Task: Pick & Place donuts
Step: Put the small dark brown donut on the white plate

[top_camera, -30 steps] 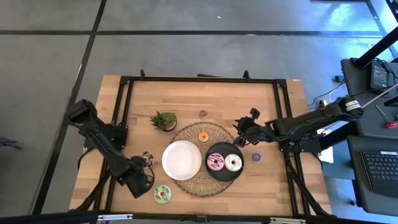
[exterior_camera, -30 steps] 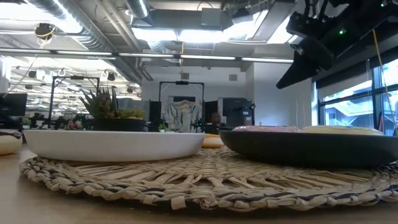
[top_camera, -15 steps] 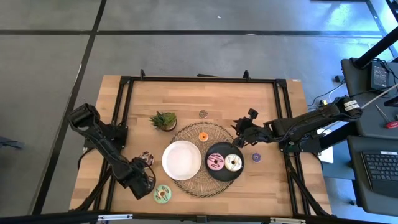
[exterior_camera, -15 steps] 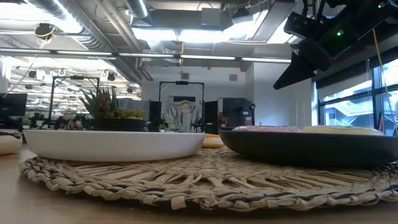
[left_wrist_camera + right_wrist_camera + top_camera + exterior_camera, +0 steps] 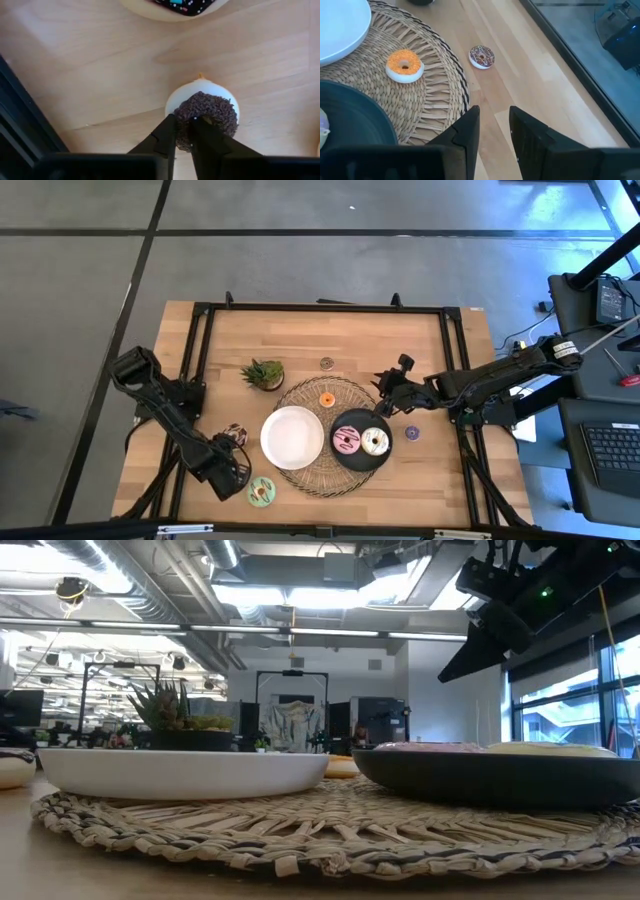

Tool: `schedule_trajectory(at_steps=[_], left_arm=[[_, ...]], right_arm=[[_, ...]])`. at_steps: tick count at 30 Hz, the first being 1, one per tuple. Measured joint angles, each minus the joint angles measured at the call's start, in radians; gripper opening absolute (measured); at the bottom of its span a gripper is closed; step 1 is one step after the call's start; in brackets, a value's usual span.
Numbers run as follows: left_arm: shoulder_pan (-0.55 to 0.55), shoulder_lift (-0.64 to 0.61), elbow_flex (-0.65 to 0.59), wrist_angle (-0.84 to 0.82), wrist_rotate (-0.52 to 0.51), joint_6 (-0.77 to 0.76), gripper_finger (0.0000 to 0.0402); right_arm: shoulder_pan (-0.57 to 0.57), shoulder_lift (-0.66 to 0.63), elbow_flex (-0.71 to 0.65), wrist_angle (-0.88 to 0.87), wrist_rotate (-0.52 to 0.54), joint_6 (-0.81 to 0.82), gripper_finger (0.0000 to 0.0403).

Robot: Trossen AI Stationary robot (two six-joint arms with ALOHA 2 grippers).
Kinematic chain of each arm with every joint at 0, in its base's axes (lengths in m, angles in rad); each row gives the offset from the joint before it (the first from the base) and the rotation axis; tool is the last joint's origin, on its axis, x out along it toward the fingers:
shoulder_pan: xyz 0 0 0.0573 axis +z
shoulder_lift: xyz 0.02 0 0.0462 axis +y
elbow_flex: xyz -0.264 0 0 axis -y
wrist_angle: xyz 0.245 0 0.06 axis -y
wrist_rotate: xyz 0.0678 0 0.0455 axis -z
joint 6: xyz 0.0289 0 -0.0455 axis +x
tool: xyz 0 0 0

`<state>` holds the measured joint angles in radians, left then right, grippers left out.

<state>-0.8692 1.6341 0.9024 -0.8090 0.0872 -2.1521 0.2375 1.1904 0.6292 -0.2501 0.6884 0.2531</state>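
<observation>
Brown sprinkles show at the lower middle of the left wrist view: the left tool (image 5: 182,131) is clenched on the near rim of a brown donut (image 5: 210,116), its two fingers pinching the ring's wall with the hole just beyond the tips. In the high view that donut (image 5: 236,434) lies at the desk's (image 5: 450,480) near-left part, off the woven mat (image 5: 350,391), with the left tool (image 5: 232,463) right over it and a green donut (image 5: 262,491) just beside, nearer the front edge. The white plate (image 5: 292,437) sits just to the right of the grasped ring, so any carry from here runs rightward onto the mat; the left arm is plainly the nearer one for both near-left donuts.

The right tool (image 5: 493,122) hangs released, with its fingers apart and nothing between them, above the mat's right edge behind the black plate (image 5: 352,458), which already holds a pink donut (image 5: 347,442) and a cream one (image 5: 375,442). From that tool an orange donut (image 5: 404,65) lies on the mat and a small dark mini donut (image 5: 482,56) on bare wood past the mat's rim, both ahead of its fingers. A purple mini donut (image 5: 412,433) rests on the desk to the right of the black plate, also on the right arm's side.
</observation>
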Motion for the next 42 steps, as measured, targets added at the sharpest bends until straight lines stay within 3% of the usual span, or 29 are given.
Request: schedule_trajectory(at_steps=[9, 14, 18, 27, 37, 42], left_arm=[[0.000, -0.062, 0.000, -0.020, -0.012, 0.014, 0.0014], [0.010, -0.135, 0.000, -0.016, -0.162, 0.036, 0.0018], [0.067, -0.156, 0.000, 0.055, -0.283, 0.206, 0.0014], [0.334, -0.152, 0.004, 0.226, -0.308, 0.724, 0.0010], [0.490, -0.058, 0.135, 0.230, -0.325, 1.097, 0.0006], [0.514, 0.006, 0.222, 0.139, -0.302, 1.156, 0.0007]], right_arm=[[0.000, 0.000, 0.000, 0.000, 0.000, 0.000, 0.0108], [0.000, 0.000, 0.000, 0.000, 0.000, 0.000, 0.0108], [0.000, 0.000, 0.000, 0.000, 0.000, 0.004, 0.0108], [0.000, 0.000, 0.000, 0.015, 0.000, 0.004, 0.0108], [0.000, 0.000, 0.000, 0.015, 0.000, 0.004, 0.0108], [0.000, 0.000, 0.000, 0.015, 0.000, 0.005, 0.0108]])
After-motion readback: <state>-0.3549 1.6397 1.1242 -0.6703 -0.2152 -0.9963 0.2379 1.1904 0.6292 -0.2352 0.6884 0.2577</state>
